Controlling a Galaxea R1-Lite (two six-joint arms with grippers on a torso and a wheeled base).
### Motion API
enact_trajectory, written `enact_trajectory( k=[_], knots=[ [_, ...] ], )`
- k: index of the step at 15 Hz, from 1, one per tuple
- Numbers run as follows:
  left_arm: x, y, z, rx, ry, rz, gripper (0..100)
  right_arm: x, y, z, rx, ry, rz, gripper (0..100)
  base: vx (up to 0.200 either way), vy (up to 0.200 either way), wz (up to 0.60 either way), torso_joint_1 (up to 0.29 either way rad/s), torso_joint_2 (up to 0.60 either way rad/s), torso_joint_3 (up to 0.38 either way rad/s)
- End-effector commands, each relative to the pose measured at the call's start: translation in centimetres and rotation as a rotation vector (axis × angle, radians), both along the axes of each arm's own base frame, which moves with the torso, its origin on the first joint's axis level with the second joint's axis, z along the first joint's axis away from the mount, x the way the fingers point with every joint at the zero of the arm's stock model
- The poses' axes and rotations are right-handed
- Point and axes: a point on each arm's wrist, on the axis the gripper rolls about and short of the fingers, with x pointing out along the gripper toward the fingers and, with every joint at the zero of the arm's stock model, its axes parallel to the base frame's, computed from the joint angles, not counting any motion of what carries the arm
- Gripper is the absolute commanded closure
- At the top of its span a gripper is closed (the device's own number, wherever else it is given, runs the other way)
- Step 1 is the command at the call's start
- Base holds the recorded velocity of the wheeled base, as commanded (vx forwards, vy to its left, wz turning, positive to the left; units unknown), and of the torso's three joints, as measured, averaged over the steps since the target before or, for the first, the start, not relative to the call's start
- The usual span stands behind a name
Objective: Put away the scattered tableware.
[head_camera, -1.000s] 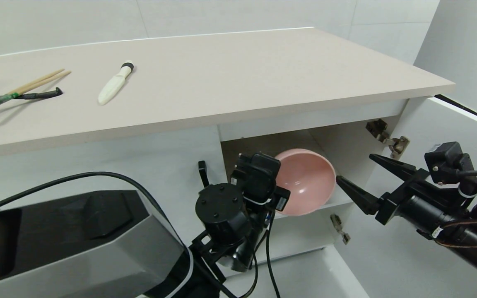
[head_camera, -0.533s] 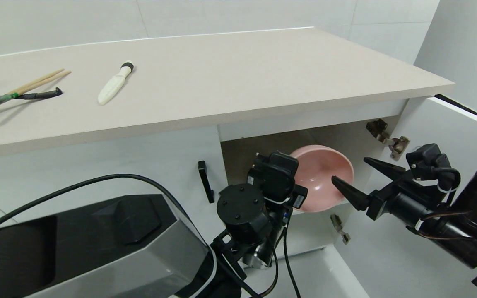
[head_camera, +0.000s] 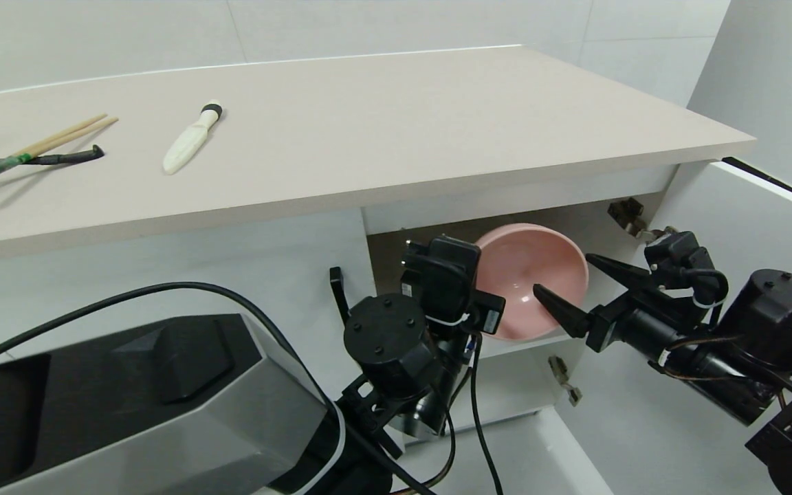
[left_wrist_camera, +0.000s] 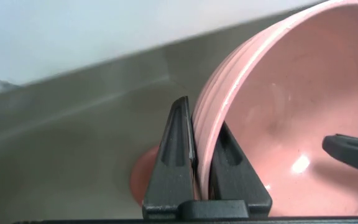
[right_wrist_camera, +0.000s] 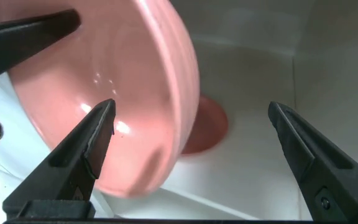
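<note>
Head view: the pink bowl, steeply tilted, hangs inside the open cabinet at centre right. Left wrist view: the left gripper is clamped on the bowl's rim. Right wrist view: the right gripper is spread wide, one finger inside the bowl; the pink patch beneath is perhaps another dish. Released at this tilt, the bowl could roll out.

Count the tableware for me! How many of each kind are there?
pink bowl: 1
wooden chopsticks: 2
white utensil: 1
black utensil: 1
Total: 5
</note>
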Motion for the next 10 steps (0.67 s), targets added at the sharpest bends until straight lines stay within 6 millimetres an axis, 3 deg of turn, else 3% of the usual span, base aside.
enact_trajectory(
  k=[1, 5, 6, 10],
  knots=[
    [-0.1, 0.1, 0.4, -0.009, -0.008, 0.0, 100, 0.1, 0.3, 0.0, 0.001, -0.004, 0.007, 0, 0.0, 0.0, 0.0, 0.0, 0.0, 0.0],
    [-0.1, 0.1, 0.5, -0.012, -0.008, -0.002, 100, 0.1, 0.5, -0.4, -0.015, 0.005, 0.015, 0, 0.0, 0.0, 0.0, 0.0, 0.0, 0.0],
    [-0.1, 0.1, 0.5, -0.014, -0.007, -0.002, 100, 0.1, 0.6, -0.4, -0.019, 0.003, 0.017, 100, 0.0, 0.0, 0.0, 0.0, 0.0, 0.0],
    [0.0, 0.0, 0.1, -0.007, 0.0, -0.003, 100, -0.3, 1.6, 0.0, -0.015, -0.017, 0.053, 100, 0.0, 0.0, 0.0, 0.0, 0.0, 0.0]
  ],
)
